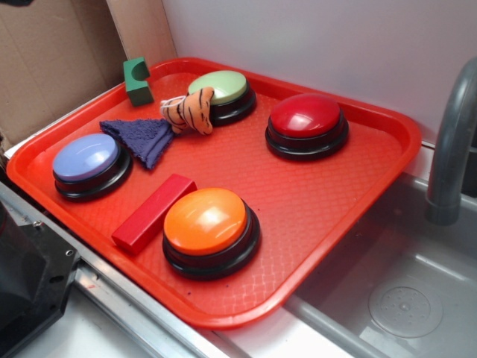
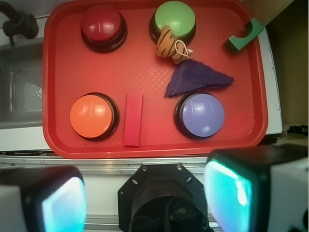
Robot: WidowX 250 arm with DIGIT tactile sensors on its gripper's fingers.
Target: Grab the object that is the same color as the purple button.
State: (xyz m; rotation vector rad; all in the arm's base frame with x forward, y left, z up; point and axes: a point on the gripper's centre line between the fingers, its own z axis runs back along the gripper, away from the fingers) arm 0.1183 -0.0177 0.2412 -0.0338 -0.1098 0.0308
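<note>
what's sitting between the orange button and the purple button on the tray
A red block lies between the orange button and the purple button, nearer the orange one, on the red tray. The wrist view shows this most plainly.

You see a red tray (image 1: 387, 149) carrying a green button (image 1: 220, 89), a red button (image 1: 305, 118) and an orange button (image 1: 206, 222). A red block (image 1: 153, 212) lies just beside the orange button. A plush tiger (image 1: 188, 112) leans against the green button. A green notched block (image 1: 137, 78) sits at the tray's corner; a grey faucet (image 1: 453, 142) stands over the sink (image 1: 395, 276)
</note>
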